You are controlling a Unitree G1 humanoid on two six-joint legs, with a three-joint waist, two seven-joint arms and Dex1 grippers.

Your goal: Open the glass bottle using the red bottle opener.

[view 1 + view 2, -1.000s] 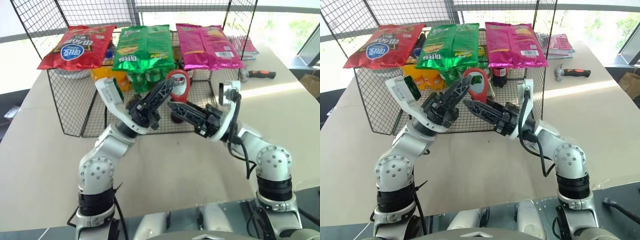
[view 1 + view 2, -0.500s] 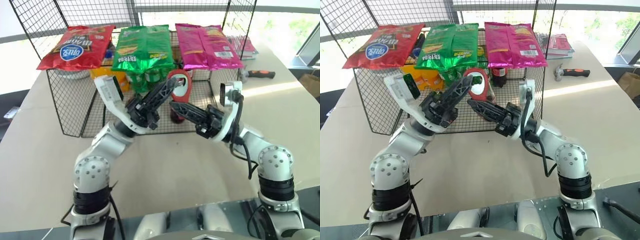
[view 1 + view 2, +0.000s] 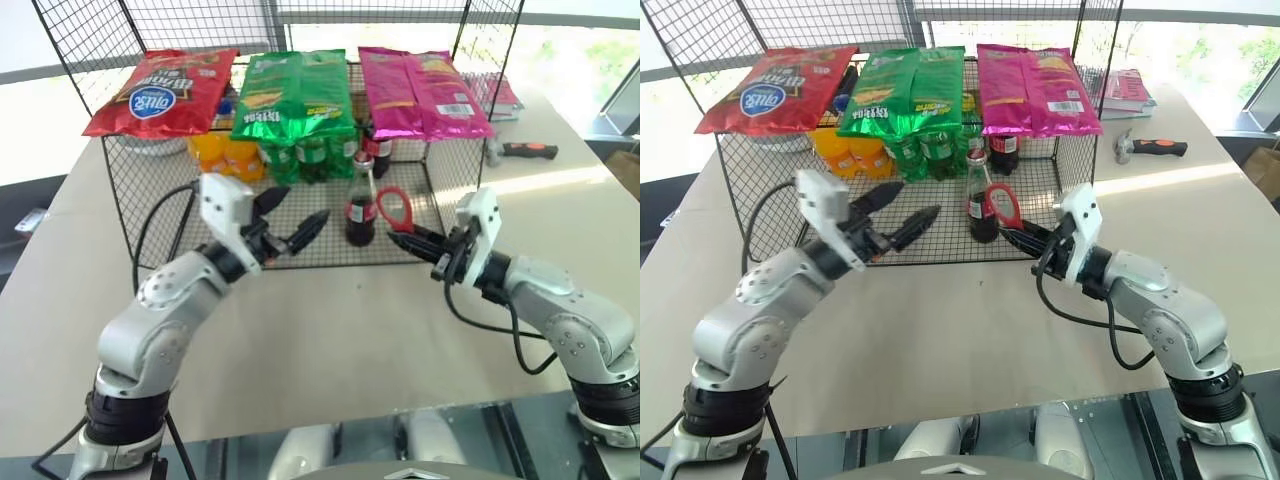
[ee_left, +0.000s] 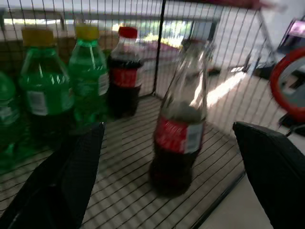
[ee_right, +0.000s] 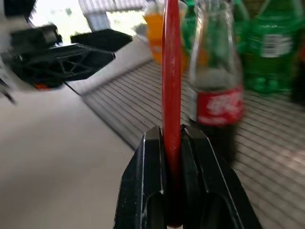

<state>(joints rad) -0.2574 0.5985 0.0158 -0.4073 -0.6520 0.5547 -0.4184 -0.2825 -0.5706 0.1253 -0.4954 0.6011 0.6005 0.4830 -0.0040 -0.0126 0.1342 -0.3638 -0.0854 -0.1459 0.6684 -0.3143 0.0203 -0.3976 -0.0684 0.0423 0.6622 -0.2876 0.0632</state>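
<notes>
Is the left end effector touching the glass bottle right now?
Apart. Left wrist view: the glass bottle stands untouched between the left end effector's open fingers.

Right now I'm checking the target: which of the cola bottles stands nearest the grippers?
The small clear-glass cola bottle with a red label band, standing alone at the wire shelf's front edge; the dark plastic cola bottle with a red cap stands farther back.

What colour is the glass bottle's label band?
Red with white lettering on the glass bottle; clearest in the right wrist view.
</notes>
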